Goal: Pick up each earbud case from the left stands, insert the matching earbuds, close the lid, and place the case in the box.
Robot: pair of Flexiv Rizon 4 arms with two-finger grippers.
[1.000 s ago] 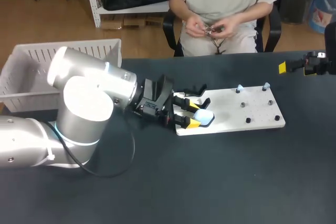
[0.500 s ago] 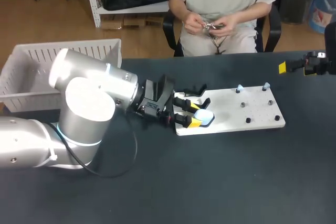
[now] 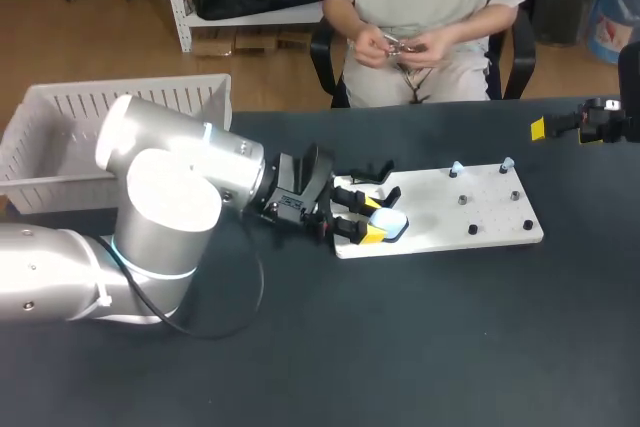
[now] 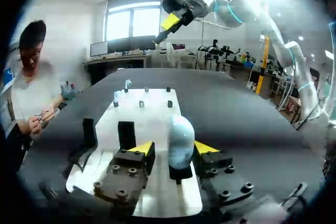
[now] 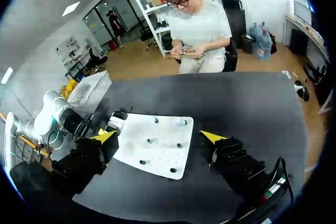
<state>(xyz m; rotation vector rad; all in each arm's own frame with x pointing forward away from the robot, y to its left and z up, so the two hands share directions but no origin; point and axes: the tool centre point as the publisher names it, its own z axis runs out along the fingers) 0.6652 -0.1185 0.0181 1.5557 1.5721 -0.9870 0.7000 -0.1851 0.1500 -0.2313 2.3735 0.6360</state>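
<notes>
One case point(image 3: 388, 224) at left edge of board point(image 3: 495, 213)

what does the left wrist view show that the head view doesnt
Left wrist only: a clear gap between the earbud case and one side of the open left jaws, and the black stand under the case. Head only: the white box at the far left. Both: the white board, the case between the jaws, an empty stand beside it.

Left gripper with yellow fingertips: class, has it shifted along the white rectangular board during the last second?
No. The left gripper stays at the left end of the white rectangular board, its open fingers either side of the pale blue earbud case.
</notes>
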